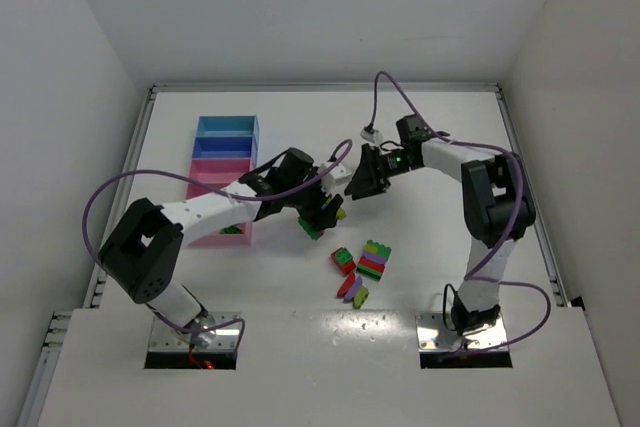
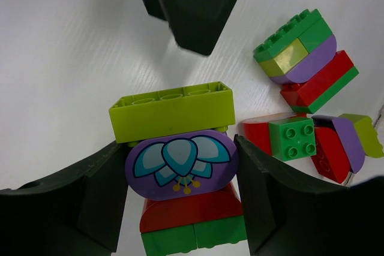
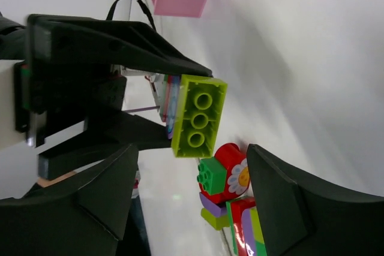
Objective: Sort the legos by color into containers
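Legos [image 1: 375,259] lie loose on the surface [image 1: 420,237] at lower centre of the top view. The containers [image 1: 226,142] stand at upper left. One stacked block [image 2: 180,166], at frame centre, is clamped in the left hand [image 2: 179,195] with its yellow-green brick [image 3: 198,115] presented outward. The right hand [image 3: 193,159] is released, one finger on each side of that brick, not touching. Judged purpose: the left hand braces the block so the brick can be pulled off and sorted by colour.

The top view looks down on the table [image 1: 300,112] from above, far from the stacked lego block [image 2: 180,166]. Both wrist views sit close against that block, facing it from opposite sides; all three share it.
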You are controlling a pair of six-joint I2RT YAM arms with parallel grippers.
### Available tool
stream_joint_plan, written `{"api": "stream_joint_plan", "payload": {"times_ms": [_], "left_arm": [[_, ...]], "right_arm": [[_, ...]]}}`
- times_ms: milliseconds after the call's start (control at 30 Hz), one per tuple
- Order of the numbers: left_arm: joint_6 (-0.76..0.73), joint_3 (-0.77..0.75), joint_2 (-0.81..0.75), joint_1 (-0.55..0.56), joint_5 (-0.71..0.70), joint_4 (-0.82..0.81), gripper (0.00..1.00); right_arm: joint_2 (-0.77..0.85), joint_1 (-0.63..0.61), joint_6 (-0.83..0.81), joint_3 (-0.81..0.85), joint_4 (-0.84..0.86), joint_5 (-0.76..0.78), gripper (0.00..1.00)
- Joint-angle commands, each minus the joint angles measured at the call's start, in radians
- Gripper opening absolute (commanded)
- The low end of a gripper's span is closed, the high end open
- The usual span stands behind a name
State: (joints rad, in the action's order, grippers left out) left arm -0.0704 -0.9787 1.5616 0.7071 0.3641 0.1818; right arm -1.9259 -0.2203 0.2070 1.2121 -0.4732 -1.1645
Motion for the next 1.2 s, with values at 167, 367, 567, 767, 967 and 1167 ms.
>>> {"api": "stream_joint_plan", "payload": {"times_ms": [167, 367, 567, 767, 967, 1167], "left_arm": [[0.003, -0.066, -0.029, 0.017, 0.033, -0.045, 0.25], [0.003, -0.075, -0.02, 0.026, 0.033, -0.045, 0.25], [0.003, -0.066, -0.02, 0.026, 0.013, -0.045, 0.25], [-0.006, -0.025, -0.049, 0.014, -0.016, -0.045, 0.25], [-0.037, 0.044, -0.11, -0.064, -0.044, -0.001, 0.25], [-0.068, 0.104, -0.202, -0.132, -0.044, 0.064, 0.25]], "right_arm": [[-0.07, -0.056, 0.005, 0.078, -0.021, -0.05, 0.72], [-0.103, -0.113, -0.029, 0.118, -0.062, -0.07, 0.66], [-0.113, -0.133, -0.029, 0.127, -0.062, -0.101, 0.16], [-0.093, -0.074, -0.087, 0.118, -0.133, -0.113, 0.0], [-0.084, -0.007, -0.109, 0.158, -0.153, -0.086, 0.0], [-0.113, 0.027, -0.035, 0.344, -0.114, -0.011, 0.0]]}}
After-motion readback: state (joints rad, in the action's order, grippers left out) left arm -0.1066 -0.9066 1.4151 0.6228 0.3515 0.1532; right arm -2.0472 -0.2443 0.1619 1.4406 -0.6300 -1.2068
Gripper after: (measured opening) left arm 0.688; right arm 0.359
